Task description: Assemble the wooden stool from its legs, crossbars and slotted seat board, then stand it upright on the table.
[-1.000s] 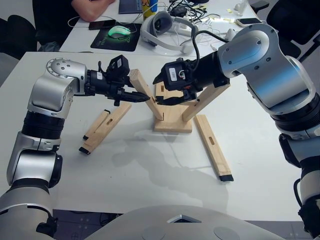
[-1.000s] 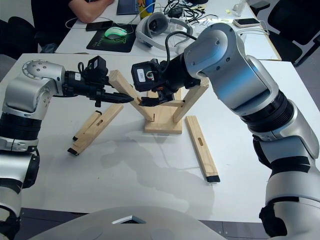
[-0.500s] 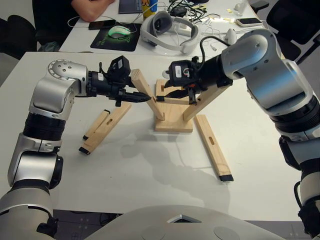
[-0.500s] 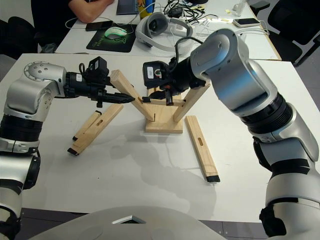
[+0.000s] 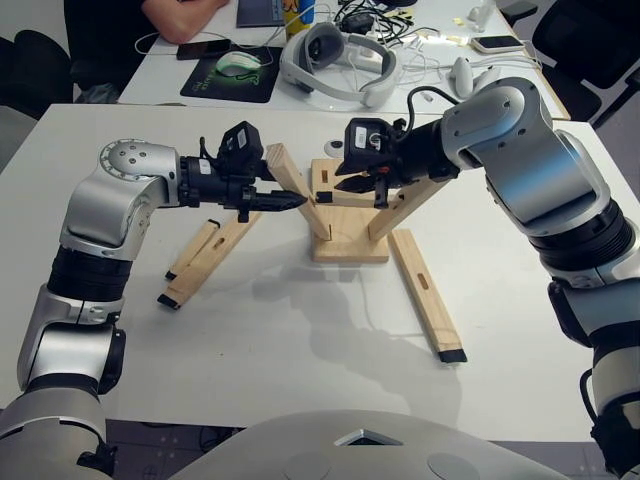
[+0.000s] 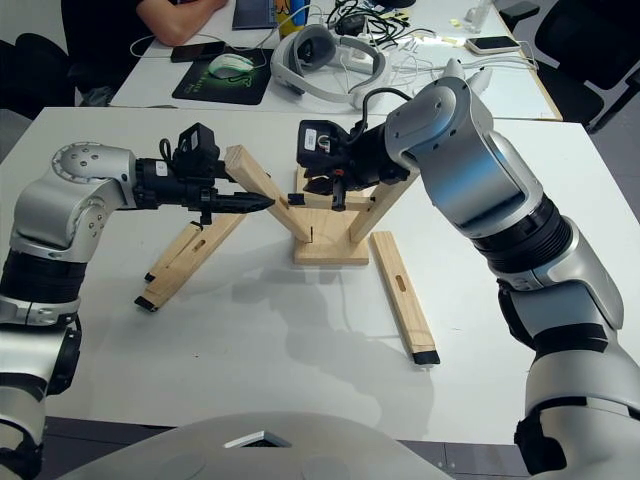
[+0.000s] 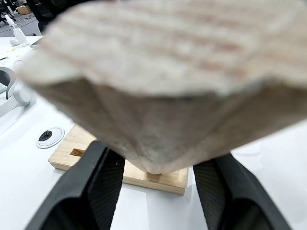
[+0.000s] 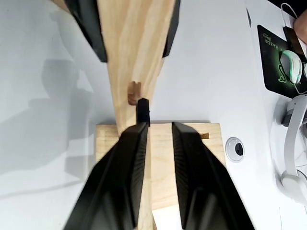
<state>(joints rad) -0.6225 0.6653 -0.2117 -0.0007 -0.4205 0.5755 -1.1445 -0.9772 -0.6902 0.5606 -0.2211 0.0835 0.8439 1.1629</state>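
Left jaws: closed on the leaning leg (image 5: 293, 185), one finger (image 7: 103, 187) on each side of it, about halfway up.
Right jaws: only a narrow gap between the fingers (image 8: 132, 177). The seat board below and an edge of the short bar show in the gap.
Seat board (image 5: 348, 245): lies flat on the surface (image 5: 300, 350), under both sets of jaws.
Leaning leg: tilted, its low end in the seat board, its top past the left jaws.
Second leg (image 5: 412, 195): also tilted, standing in the seat board just behind the right jaws.
Short bar (image 5: 350, 201): runs between the two legs, right under the right jaws. I cannot tell if they touch it.
Two loose sticks (image 5: 205, 255): lie side by side on the surface, below the left jaws.
Loose leg (image 5: 427, 295): lies flat beside the seat board, below the right jaws and apart from them. It has a slot and a black foot.
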